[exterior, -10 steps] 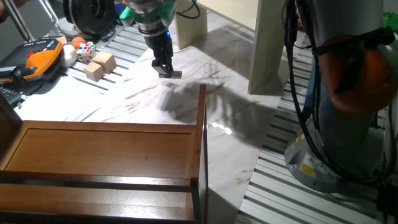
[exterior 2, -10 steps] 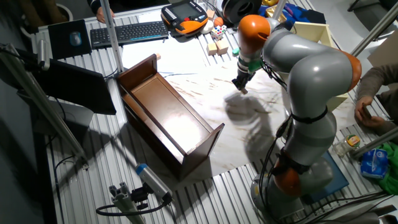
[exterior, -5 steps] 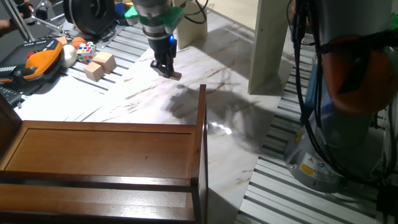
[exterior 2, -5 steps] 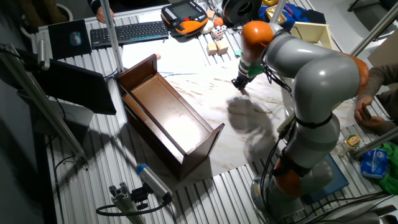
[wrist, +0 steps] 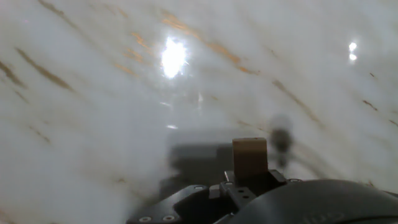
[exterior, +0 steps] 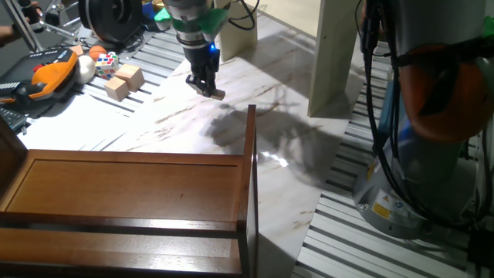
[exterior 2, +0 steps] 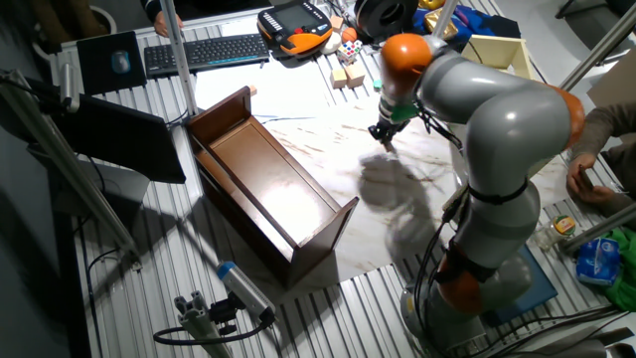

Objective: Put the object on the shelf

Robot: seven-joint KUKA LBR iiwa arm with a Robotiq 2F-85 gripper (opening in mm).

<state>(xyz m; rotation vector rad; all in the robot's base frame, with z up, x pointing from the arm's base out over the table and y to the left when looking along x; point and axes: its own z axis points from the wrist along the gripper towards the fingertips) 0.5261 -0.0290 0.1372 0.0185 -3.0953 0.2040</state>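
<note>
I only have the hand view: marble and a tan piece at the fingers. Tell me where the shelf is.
Observer: The cream shelf stands at the marble's far edge, beyond the gripper.
Operator: Confirm the slab is lifted.
Observer: Yes, the slab hangs clamped above the marble, its shadow below.
Operator: Report obstacles.
Observer: A dark brown unit lies on the marble's other side; wooden cubes sit off the marble.
</note>
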